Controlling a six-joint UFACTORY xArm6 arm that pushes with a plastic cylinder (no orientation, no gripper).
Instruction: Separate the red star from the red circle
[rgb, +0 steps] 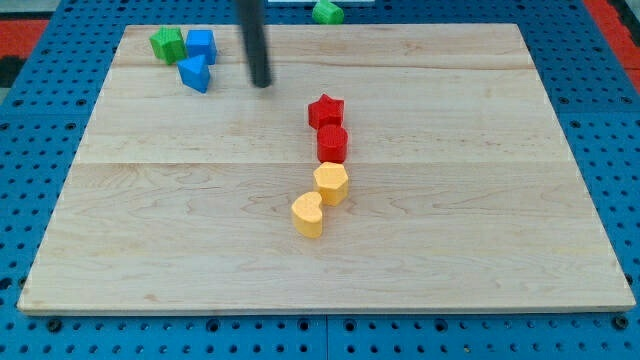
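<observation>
The red star (325, 110) lies just right of the board's middle, toward the view's top. The red circle (332, 143) sits directly below it and touches it. My tip (262, 83) is on the board up and to the left of the red star, about a block's width or two away from it, touching no block.
A yellow hexagon (331, 183) and a yellow heart (308, 214) continue the line below the red circle. A green block (167, 44), a blue cube (201, 44) and a blue triangle (195, 72) cluster at the top left. Another green block (327, 12) lies off the wooden board (500, 200) at the top.
</observation>
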